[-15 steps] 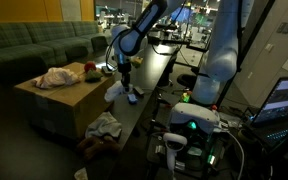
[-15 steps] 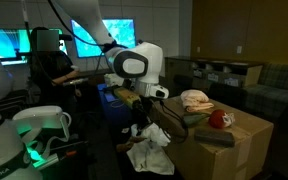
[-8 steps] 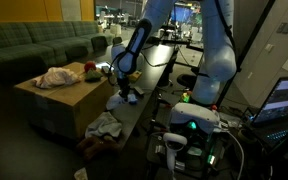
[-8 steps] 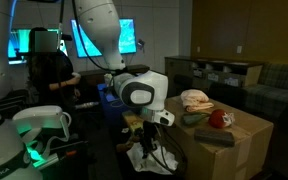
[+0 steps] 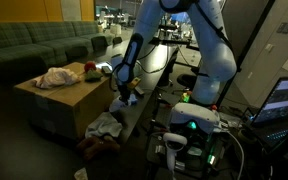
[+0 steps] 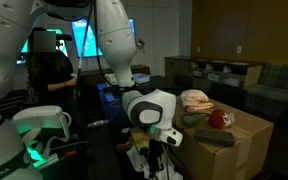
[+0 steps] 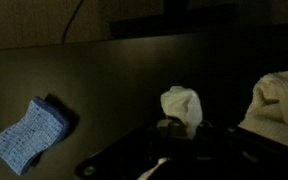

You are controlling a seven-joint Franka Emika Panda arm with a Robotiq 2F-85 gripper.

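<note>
In an exterior view the arm bends down over a dark bench (image 5: 152, 82), with the gripper (image 5: 124, 97) low beside a white cloth (image 5: 118, 102) at the bench's edge. On the bench stands a cardboard box (image 5: 69, 102). Its top is shut, and a cloth heap (image 5: 54, 77) and a red thing (image 5: 90, 70) lie on the lid, not inside it. Another cloth (image 5: 104, 125) lies on the bench beside the box.

In an exterior view from the opposite side, the wrist fills the middle and the gripper (image 6: 154, 152) points down, just over the white cloth (image 6: 137, 157). The box (image 6: 224, 146) carries the heap (image 6: 196, 100) and the red thing (image 6: 220, 119) on top.

In the wrist view the white cloth (image 7: 182, 104) hangs bunched from the dark gripper (image 7: 169, 150). The jaws are all but shut, and they grip the cloth. A blue cloth (image 7: 29, 135) lies well apart from it, and a pale cloth (image 7: 281, 95) lies at the right edge.
</note>
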